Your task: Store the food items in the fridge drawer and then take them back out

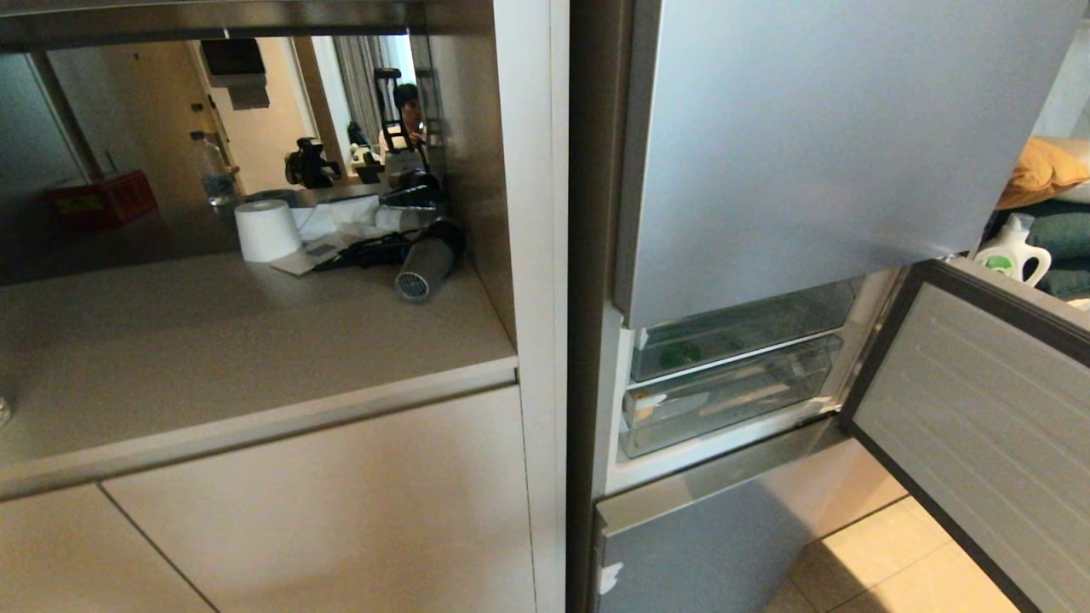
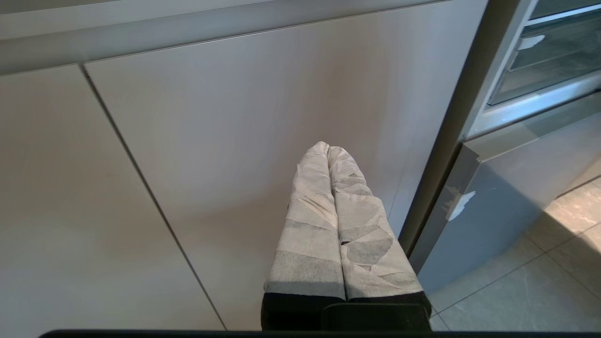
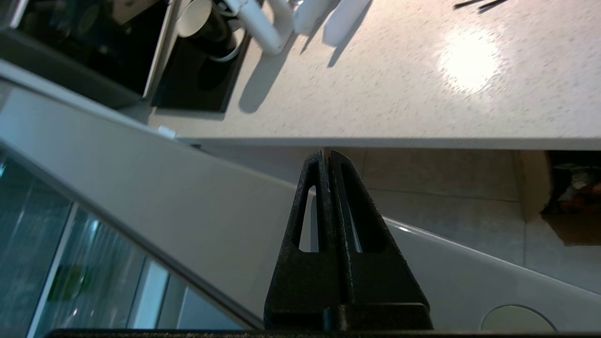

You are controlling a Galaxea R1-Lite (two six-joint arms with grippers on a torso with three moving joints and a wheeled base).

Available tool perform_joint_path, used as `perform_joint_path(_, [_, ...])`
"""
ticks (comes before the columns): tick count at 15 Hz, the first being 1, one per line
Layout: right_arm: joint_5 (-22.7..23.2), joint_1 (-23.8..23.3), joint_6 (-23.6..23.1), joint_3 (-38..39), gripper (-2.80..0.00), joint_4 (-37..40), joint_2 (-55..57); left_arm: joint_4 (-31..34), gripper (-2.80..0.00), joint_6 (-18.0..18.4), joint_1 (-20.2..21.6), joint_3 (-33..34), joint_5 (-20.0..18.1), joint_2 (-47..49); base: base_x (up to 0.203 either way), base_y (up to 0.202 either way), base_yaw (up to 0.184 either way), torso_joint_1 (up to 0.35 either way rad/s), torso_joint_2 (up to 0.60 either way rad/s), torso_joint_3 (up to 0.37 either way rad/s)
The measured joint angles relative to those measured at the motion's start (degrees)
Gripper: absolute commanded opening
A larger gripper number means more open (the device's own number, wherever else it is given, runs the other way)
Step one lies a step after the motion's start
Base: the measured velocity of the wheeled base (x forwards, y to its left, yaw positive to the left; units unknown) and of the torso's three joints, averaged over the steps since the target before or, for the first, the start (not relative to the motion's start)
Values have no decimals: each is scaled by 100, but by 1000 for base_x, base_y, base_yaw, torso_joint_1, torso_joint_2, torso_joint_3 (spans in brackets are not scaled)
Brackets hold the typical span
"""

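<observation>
Fridge door (image 1: 979, 426) stood open; right claw (image 3: 327, 157) pinched shut, empty. I judged next: pull clear drawer (image 1: 724, 400) out.

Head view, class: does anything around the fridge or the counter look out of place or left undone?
Yes. The fridge's middle door hangs wide open, baring the clear drawers. A hair dryer lies on its side on the counter beside a paper roll, odd company next to a fridge.
</observation>
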Motion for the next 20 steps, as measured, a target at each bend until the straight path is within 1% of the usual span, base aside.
perform_joint_path(3, [72, 20, -14, 411, -280, 124, -655, 2, -280, -1, 2, 0, 2, 0, 0, 0, 0, 0, 0, 0])
perform_joint_path(6, [188, 23, 44, 611, -280, 96, -1550, 2, -280, -2, -3, 0, 0, 0, 0, 0, 0, 0, 0, 0])
perform_joint_path(9, [511, 81, 283, 619, -280, 54, -2654, 2, -280, 0, 2, 0, 0, 0, 0, 0, 0, 0, 0, 0])
perform_joint_path(10, [539, 125, 358, 624, -280, 49, -3033, 2, -280, 0, 2, 0, 0, 0, 0, 0, 0, 0, 0, 0])
perform_joint_path(11, [481, 155, 425, 697, -280, 54, -3383, 2, -280, 0, 0, 0, 0, 0, 0, 0, 0, 0, 0, 0])
perform_joint_path(12, [290, 141, 489, 821, -280, 49, -3668, 2, -280, 0, 2, 0, 0, 0, 0, 0, 0, 0, 0, 0])
perform_joint_path(14, [-328, 37, 738, 1209, -280, 60, -3872, 2, -280, 0, 0, 0, 0, 0, 0, 0, 0, 0, 0, 0])
perform_joint_path(15, [-592, -4, 1008, 1475, -280, 64, -3898, 0, -280, 0, 0, 0, 0, 0, 0, 0, 0, 0, 0, 0])
perform_joint_path(18, [-845, -170, 1711, 2247, -280, 76, -4101, 2, -280, 0, 0, 0, 0, 0, 0, 0, 0, 0, 0, 0])
perform_joint_path(19, [-887, -290, 1897, 2456, -280, 79, -4214, 2, -280, 0, 0, 0, 0, 0, 0, 0, 0, 0, 0, 0])
perform_joint_path(20, [-898, -441, 1990, 2590, -280, 76, -4309, 2, -280, 0, 0, 0, 0, 0, 0, 0, 0, 0, 0, 0])
